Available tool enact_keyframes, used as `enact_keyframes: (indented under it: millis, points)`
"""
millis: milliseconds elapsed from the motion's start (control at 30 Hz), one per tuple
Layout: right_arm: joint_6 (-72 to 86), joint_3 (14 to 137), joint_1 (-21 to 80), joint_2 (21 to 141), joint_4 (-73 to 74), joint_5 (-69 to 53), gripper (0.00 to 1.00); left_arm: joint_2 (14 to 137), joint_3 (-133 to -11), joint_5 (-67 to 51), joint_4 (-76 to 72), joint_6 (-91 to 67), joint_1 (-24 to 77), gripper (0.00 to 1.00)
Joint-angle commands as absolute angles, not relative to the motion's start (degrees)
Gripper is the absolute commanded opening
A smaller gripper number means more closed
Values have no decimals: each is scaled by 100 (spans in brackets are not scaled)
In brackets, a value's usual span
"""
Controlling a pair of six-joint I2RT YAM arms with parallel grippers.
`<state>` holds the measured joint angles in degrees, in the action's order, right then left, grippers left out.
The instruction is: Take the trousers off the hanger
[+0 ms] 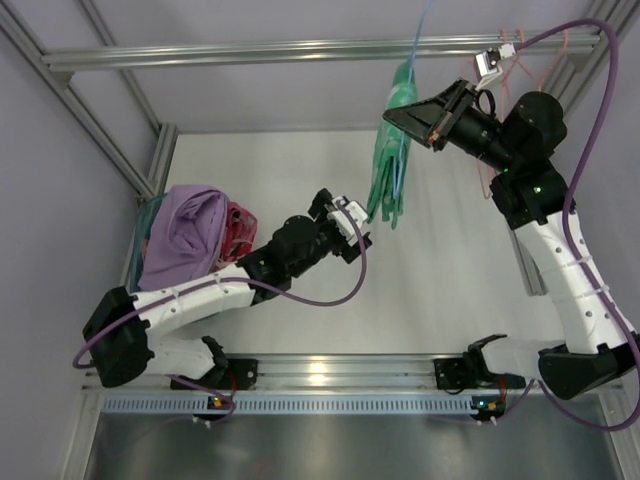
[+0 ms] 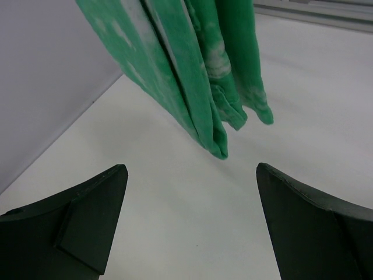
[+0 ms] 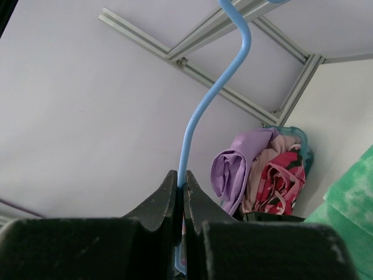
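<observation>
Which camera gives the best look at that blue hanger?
The right wrist view: the hanger runs up the frame, its neck pinched in the right tool. The top external view shows only a thin blue line above the trousers; the left wrist view shows just trousers.

Rig of 2 arms. Left arm (image 1: 190, 290): smooth white link shells alternating with matte black cylindrical joint housings; a small white camera block (image 1: 350, 215) sits at the wrist. Right arm (image 1: 565, 270): identical white shells and black joints, with 1 tiny green indicator light (image 1: 537, 187) on a black housing. A glossy purple cable (image 1: 335, 297) runs along each arm in loose loops. Fingers (image 2: 87, 221): 2 per arm, dark matte plastic wedges tapering to blunt tips, inner faces flat.
</observation>
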<state>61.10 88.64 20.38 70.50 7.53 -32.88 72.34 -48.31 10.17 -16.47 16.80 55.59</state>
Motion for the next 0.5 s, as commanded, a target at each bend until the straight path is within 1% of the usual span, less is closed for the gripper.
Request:
enact_keyframes:
  millis: [0,200,233,300,467]
  points:
    - [5888,9422,2188,6970,-141,-3068,0,7479,-5290,1388,-2479,1152,5572,98]
    - [6047,9396,2250,7022,-255,-3032,0,7971,-5800,1959,-2618,889,5581,98]
    - [6073,9308,2250,6979,-316,-3024,0,8059,-5975,1725,-2637,827,5546,98]
    - [6073,9299,2250,6952,-299,-3023,0,8120,-6011,1697,-2645,791,5546,98]
    - [6091,9237,2241,6856,-299,-3059,0,8253,-6091,1951,-2681,870,5537,98]
